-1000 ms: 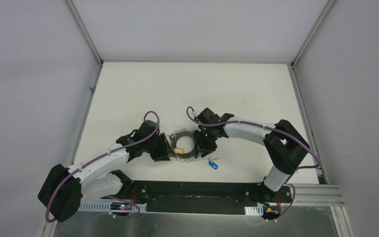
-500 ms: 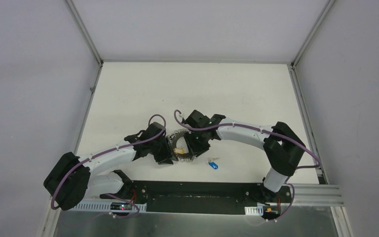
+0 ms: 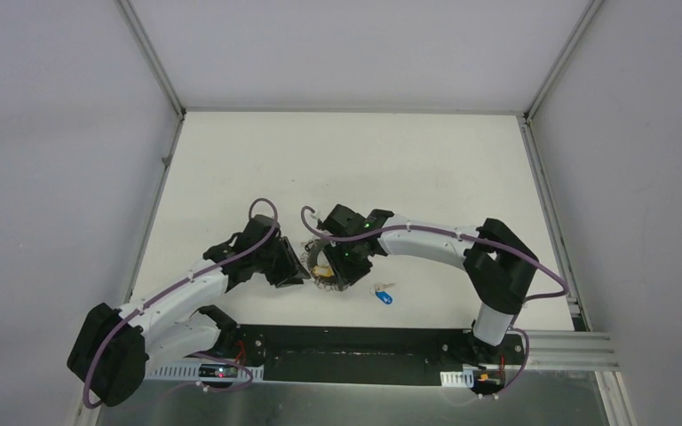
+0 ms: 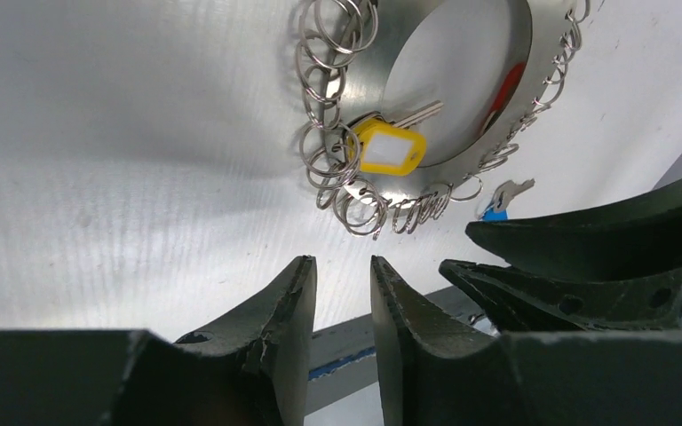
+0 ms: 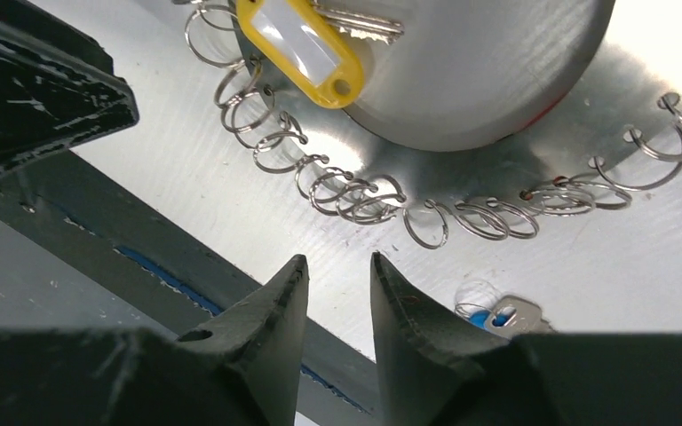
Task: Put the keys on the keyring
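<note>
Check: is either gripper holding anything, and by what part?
Nothing is held. The left gripper and the right gripper each stand slightly apart with nothing in the gap.

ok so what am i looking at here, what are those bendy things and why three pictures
Those are two robot arms bolted at the near edge of a white table. The wide picture comes from a camera above and behind them; the other two come from a camera on each wrist, so the dark prongs at the bottom are that arm's own fingers. Between the left gripper and the right gripper lies a metal keyring edged with small wire loops. A yellow-tagged key rests against it; a blue-tagged key lies loose nearby. Both grippers are slightly open and hold nothing.
</note>
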### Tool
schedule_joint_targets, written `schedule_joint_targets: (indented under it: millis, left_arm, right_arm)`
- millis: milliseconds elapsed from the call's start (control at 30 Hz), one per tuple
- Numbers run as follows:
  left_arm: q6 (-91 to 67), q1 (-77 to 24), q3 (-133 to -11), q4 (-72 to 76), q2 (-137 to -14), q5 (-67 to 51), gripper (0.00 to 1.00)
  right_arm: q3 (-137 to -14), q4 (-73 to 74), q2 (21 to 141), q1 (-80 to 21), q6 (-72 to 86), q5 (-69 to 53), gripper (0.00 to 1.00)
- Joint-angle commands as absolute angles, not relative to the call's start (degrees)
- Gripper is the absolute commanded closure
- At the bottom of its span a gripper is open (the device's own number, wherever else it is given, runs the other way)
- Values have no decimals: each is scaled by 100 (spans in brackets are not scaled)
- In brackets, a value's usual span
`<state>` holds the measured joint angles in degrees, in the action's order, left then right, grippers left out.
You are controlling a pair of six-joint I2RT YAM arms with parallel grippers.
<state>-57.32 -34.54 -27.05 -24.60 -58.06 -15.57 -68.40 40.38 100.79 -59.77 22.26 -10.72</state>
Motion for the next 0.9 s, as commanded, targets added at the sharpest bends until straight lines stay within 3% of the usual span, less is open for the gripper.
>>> schedule_joint_targets:
  millis: [0,267,500,733,867]
  left_arm:
    - [-5473,-3172,-2584,-2769,-5368,-1749,70]
    - [-5232,-2997,-2697,-3192,-5184,-1698,70]
    - [-5172,-2997,-2755,-3241,-5284,-1719,70]
    - [-5155,-2997,-2779,-3231,-5406,-1738,70]
    - [-4995,-2997,-2928,-3133,-5414,-1899,71]
  right_arm:
    - [-7193,3841,10184,-5979,2351,-1366,68]
    - [-7514,3725,10380,-5978,2507,-1753,74]
    - [-7617,4249,10493,-5915,2570,-1081,74]
    - [-7635,4724,10528,-5957,2470,-554,62]
    - [-7630,4713,10564,-5974,2422,-616,60]
